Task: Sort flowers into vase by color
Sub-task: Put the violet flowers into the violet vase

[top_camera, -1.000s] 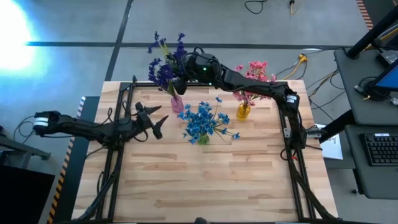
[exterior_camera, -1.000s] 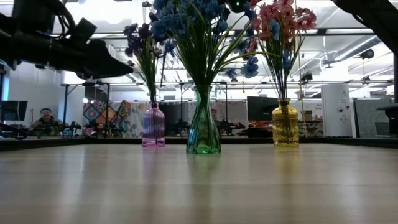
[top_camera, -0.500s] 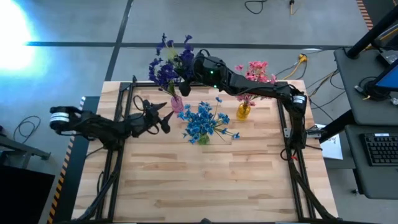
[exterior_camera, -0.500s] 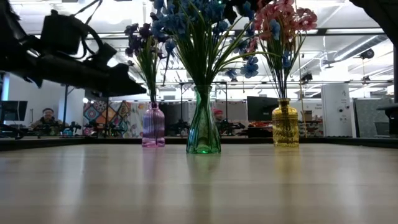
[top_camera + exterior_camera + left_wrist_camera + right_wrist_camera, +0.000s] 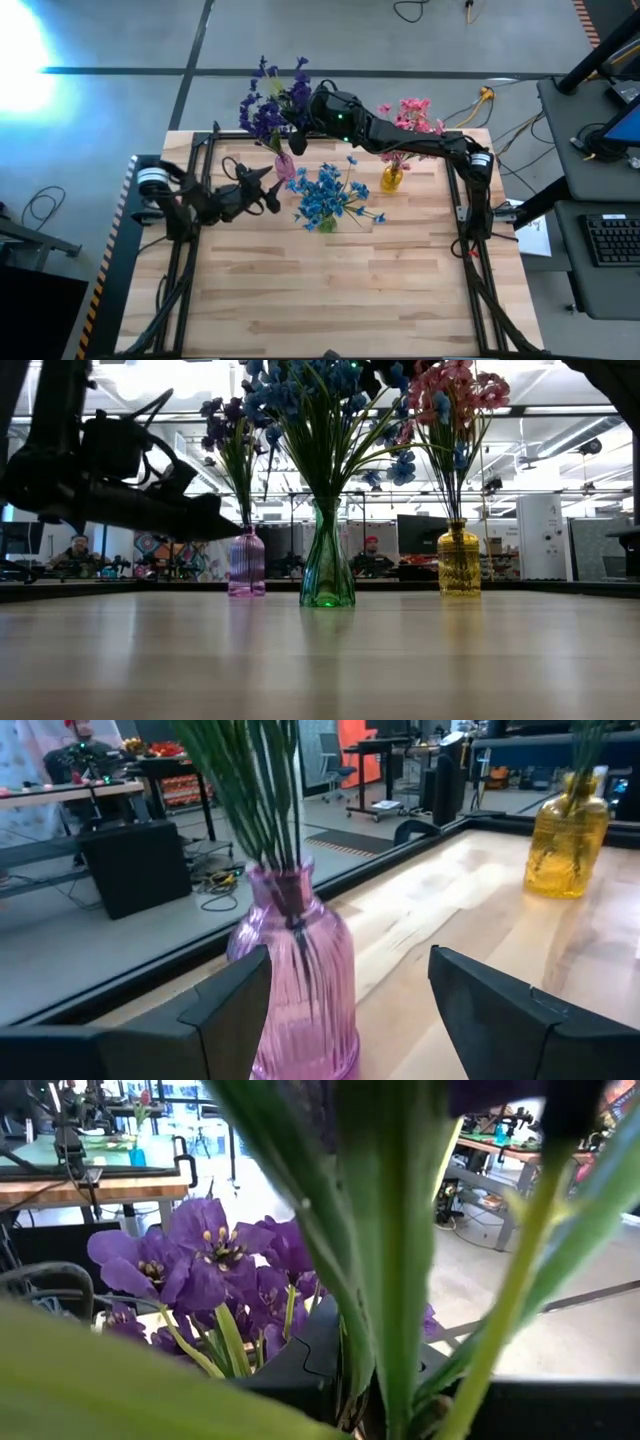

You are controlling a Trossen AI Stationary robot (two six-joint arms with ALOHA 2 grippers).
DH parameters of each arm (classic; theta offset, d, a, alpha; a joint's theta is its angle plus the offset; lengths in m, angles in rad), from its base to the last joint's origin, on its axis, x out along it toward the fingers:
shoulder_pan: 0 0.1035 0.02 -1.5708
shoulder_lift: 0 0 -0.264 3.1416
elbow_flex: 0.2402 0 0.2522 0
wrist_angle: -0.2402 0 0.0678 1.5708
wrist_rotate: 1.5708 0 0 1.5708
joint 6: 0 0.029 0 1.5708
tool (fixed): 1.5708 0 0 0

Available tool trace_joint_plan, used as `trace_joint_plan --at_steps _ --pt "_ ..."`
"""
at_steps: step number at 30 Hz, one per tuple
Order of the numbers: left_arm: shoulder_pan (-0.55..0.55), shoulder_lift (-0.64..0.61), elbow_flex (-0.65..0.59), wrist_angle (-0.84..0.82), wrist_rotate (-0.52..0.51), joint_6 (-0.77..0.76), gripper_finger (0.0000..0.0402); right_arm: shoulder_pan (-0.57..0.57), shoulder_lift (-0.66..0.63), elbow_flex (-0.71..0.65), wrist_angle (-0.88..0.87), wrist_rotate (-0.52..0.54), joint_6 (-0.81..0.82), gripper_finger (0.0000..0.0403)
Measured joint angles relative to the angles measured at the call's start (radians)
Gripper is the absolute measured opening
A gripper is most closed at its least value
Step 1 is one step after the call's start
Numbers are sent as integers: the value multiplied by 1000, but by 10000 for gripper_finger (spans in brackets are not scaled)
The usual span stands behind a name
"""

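Three vases stand on the table, the green one nearer than the other two. A pink vase (image 5: 285,168) holds purple flowers (image 5: 262,112), a green vase (image 5: 326,565) holds blue flowers (image 5: 325,195), and a yellow vase (image 5: 391,179) holds pink flowers (image 5: 412,113). My right gripper (image 5: 298,122) is high above the pink vase, shut on a purple sprig (image 5: 285,75). My left gripper (image 5: 272,190) stands open and level just left of the pink vase (image 5: 298,970), which shows between and beyond its fingers. I see no touch there. My right gripper pinches the purple sprig's green stem (image 5: 388,1310) between its two fingers, below the blossoms. The fingers come level from the table's right and lie across the stem. The sprig stands roughly upright with its blossoms above the gripper. Leaves hide its lower end.
A dark frame rail (image 5: 200,180) runs along the table's left, right and far edges. The near half of the wooden table (image 5: 340,290) is bare board. People sit at desks in the room beyond (image 5: 75,550).
My left gripper has come down and moved toward the table's right, closing in on the pink vase, and stays open. Its arm has folded back toward the table's left edge.
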Motion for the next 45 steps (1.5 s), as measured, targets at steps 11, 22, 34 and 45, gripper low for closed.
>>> trace_joint_plan --at_steps 11,22,34,45 --pt "1 69 6 41 -73 -31 286 0 0 -6 -1 0 0 13" --pt "3 132 97 4 -289 -11 375 0 0 -6 -1 0 -5 13" --pt "8 191 132 2 -195 -57 381 -1 0 -9 -1 0 -27 13" --pt "55 242 149 4 -175 -83 381 -1 0 -9 0 0 -33 13"
